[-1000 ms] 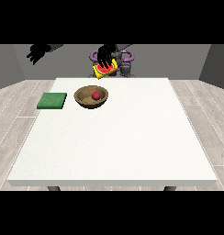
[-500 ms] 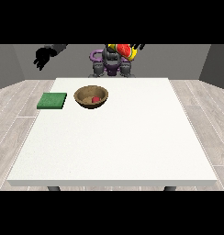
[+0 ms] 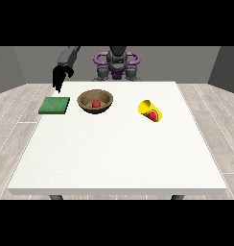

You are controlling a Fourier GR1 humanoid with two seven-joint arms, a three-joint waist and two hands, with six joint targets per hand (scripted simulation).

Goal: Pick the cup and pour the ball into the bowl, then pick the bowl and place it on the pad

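A brown wooden bowl (image 3: 95, 102) stands on the white table (image 3: 119, 153) at the back, left of centre, with a red ball (image 3: 96, 103) inside it. To its right a yellow cup (image 3: 151, 111) lies on its side, mouth away from the camera, with red showing on its side. No hand touches the cup. Left of the bowl lies a flat green pad (image 3: 54, 105). The hand at the view's left (image 3: 59, 77) hangs above and just behind the pad, its fingers pointing down and holding nothing. No hand shows at the view's right.
The robot's torso (image 3: 117, 65) stands behind the table's far edge. The table's far left corner is close to the pad. Grey plank floor surrounds the table.
The cup, held up near the robot's chest by the hand at the view's right, now lies on the table right of the bowl. That hand has gone from view. The other hand has dropped lower.
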